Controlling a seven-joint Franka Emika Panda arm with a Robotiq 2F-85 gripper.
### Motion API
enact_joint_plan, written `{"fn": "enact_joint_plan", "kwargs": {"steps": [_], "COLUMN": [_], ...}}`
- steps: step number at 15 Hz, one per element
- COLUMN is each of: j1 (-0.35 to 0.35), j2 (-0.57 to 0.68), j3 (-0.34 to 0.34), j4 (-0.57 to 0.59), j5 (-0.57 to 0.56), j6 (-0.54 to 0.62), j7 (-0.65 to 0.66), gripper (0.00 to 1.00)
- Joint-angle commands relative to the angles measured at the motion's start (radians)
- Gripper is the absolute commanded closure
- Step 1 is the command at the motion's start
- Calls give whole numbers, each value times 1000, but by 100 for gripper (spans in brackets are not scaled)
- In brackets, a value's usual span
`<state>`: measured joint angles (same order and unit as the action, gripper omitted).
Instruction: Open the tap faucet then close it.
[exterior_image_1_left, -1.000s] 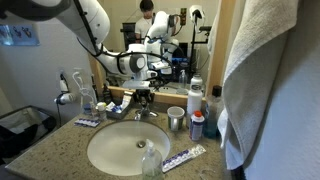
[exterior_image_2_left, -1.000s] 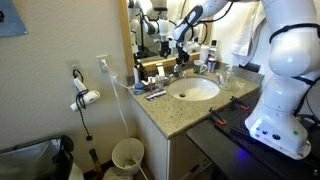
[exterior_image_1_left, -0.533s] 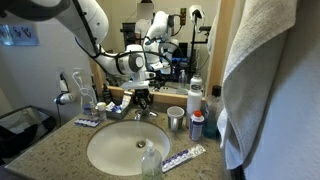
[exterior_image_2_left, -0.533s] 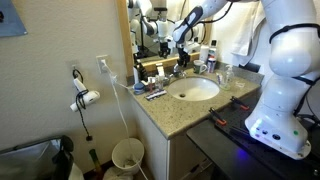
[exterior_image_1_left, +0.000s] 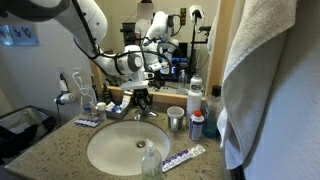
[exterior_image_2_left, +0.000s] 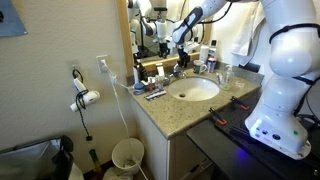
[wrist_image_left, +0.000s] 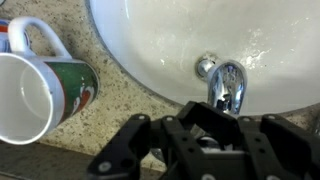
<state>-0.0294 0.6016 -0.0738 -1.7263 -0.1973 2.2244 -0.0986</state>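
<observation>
The end effector (wrist_image_left: 212, 120) sits directly over the tap faucet (wrist_image_left: 228, 88), which stands at the back rim of the white oval basin (wrist_image_left: 170, 35). In the wrist view only the chrome spout shows, poking out past the dark linkages, and the lever is hidden under them. Whether the fingers are spread or pinched on the lever I cannot tell from any view. No stream shows under the spout, so my reading is that the opening step is in hand and not yet done. The next move likely calls for a sure catch on the lever and a short lift or swing, then the reverse to shut it, without shoving sideways into the spout.

The bench (exterior_image_1_left: 40, 150) is speckled granite and crowded. A green-and-red mug (wrist_image_left: 40, 90) is just beside the basin, and a flat purple-and-white strip lies at the front. A mirror (exterior_image_1_left: 190, 40) backs the bench, a grey towel (exterior_image_1_left: 270, 80) hangs close to the camera, and a waste bin (exterior_image_2_left: 127, 155) stands on the floor.
</observation>
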Motion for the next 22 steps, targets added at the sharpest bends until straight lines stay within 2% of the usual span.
{"fn": "enact_joint_plan", "kwargs": {"steps": [1,13,18,22], "j1": [3,13,8,7], "j2": [0,-3,-6,-7], "j3": [-3,4,35,60], "j4": [9,18,25,17], "j5": [-25,-42,-7,-6], "j6": [19,97,8,4], "j7": [-1,-11,-59,-134], "gripper": [98,98,98,98]}}
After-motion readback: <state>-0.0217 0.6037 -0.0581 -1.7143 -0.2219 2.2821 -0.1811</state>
